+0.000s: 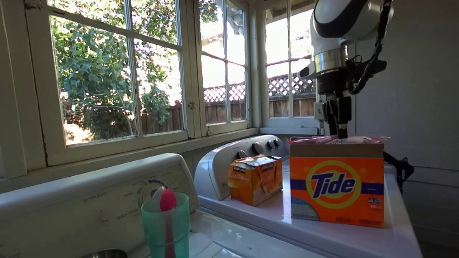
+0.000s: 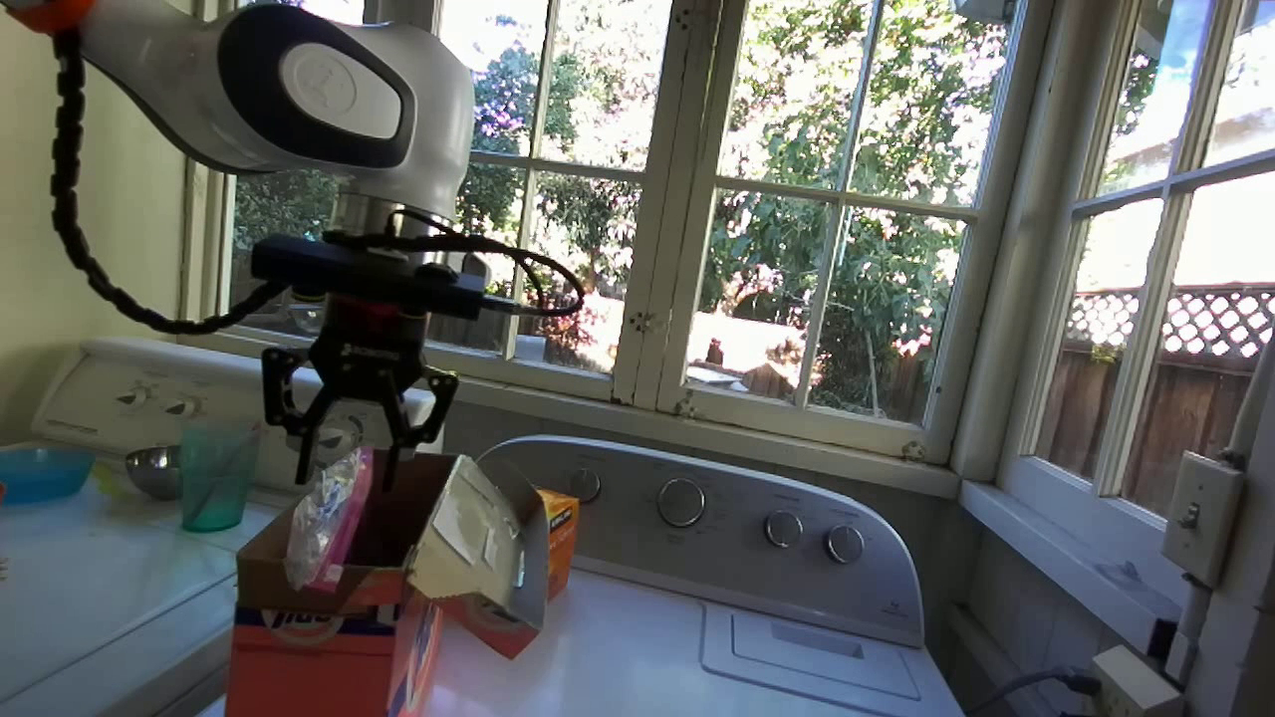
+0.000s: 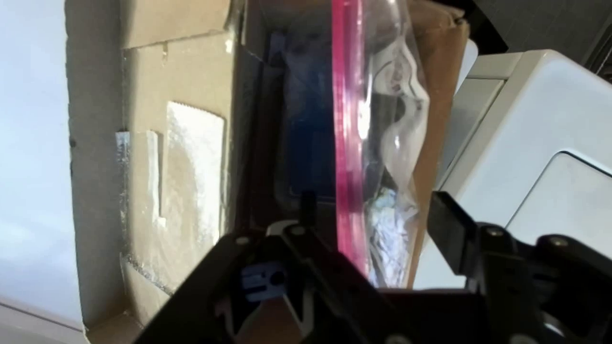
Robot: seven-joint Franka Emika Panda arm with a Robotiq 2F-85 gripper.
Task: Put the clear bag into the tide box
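The tide box (image 1: 337, 190) stands on the white appliance with its top open; it also shows in an exterior view (image 2: 309, 672) and the wrist view (image 3: 437, 91). The clear bag (image 2: 324, 523) sits in the opening along one wall, its pink seal strip and upper part above the rim. In the wrist view the bag (image 3: 392, 239) shows its pale contents. My gripper (image 2: 346, 476) is open just above the box, pointing down. In the wrist view the gripper (image 3: 377, 224) has a finger on each side of the bag; I cannot tell whether they touch it. The bag's lower part is hidden.
The tide box's lid flap (image 2: 483, 538) hangs open towards the control panel. A smaller orange box (image 1: 256, 181) stands beside it. A green cup (image 1: 165, 225), a metal bowl (image 2: 154, 473) and a blue bowl (image 2: 45, 473) stand on the neighbouring machine. Windows line the wall behind.
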